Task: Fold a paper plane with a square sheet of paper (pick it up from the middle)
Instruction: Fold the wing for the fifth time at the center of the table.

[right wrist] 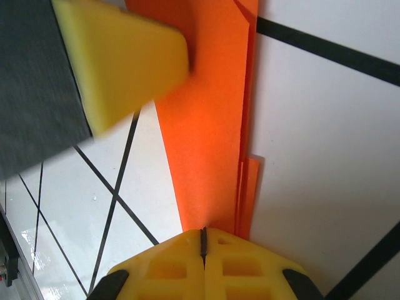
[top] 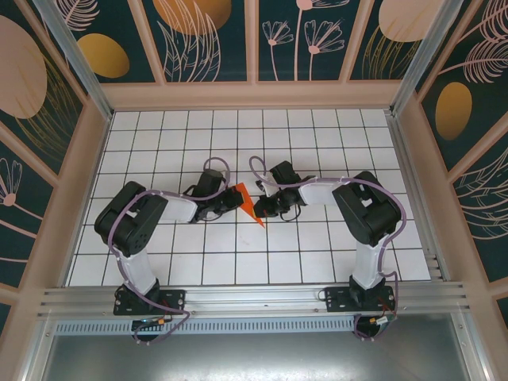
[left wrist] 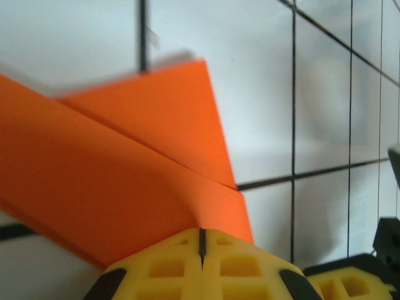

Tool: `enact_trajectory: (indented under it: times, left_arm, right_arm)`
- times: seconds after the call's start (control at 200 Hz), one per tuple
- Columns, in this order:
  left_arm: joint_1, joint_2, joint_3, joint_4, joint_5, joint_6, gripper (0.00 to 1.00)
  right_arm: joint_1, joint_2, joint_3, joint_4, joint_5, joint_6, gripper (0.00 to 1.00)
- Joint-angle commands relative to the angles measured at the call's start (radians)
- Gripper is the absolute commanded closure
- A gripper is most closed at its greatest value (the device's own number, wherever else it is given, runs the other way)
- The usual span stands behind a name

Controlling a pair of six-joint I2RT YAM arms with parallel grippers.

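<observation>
The orange-red sheet of paper, folded into a pointed paper plane (top: 248, 204), lies between my two grippers on the middle of the tiled floor, its tip pointing toward the near edge. My left gripper (top: 229, 200) is shut, empty, over its left side; layered folds of the plane (left wrist: 125, 162) fan out from the closed yellow fingertips of the left gripper (left wrist: 201, 234). From the right, my right gripper (top: 268, 205) is shut on the plane. A long strip of the plane (right wrist: 209, 131) with stacked edges runs up from the right gripper (right wrist: 203, 232).
White tiled floor (top: 317, 246) with black grid lines lies all around the arms. Wooden-framed patterned walls (top: 254, 87) enclose it at the back and sides. The left gripper's yellow finger (right wrist: 125, 62) sits close above the paper in the right wrist view.
</observation>
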Motion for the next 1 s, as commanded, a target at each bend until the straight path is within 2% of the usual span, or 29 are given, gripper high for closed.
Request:
enact_trajectory:
  times: [0.0, 0.18, 0.295, 0.405, 0.555, 0.721, 0.826, 0.996]
  left_arm:
    - [0.116, 0.041, -0.019, -0.091, -0.113, 0.058, 1.00]
    - [0.208, 0.049, 0.063, -0.154, -0.130, 0.108, 1.00]
    - [0.220, 0.007, 0.117, -0.188, -0.149, 0.150, 1.00]
    - [0.218, -0.052, 0.095, -0.139, -0.092, 0.133, 0.99]
    - [0.189, -0.090, 0.068, -0.108, -0.024, 0.096, 0.98]
    - [0.098, -0.069, 0.023, 0.009, 0.061, 0.039, 0.99]
    - [0.051, -0.033, 0.014, 0.037, 0.071, 0.015, 1.00]
    - [0.035, 0.018, 0.029, -0.003, 0.060, -0.009, 1.00]
  right_arm:
    - [-0.017, 0.082, -0.069, -0.199, 0.217, -0.010, 1.00]
    - [-0.018, 0.081, -0.064, -0.203, 0.209, -0.005, 1.00]
    - [-0.018, 0.074, -0.055, -0.207, 0.201, -0.008, 1.00]
    - [-0.015, 0.058, -0.052, -0.194, 0.170, -0.014, 1.00]
    - [-0.014, 0.047, -0.039, -0.182, 0.142, -0.010, 1.00]
    - [-0.014, 0.044, -0.028, -0.165, 0.118, -0.004, 1.00]
    - [-0.014, 0.039, -0.026, -0.155, 0.104, 0.002, 1.00]
    - [-0.014, 0.025, -0.017, -0.135, 0.082, 0.010, 1.00]
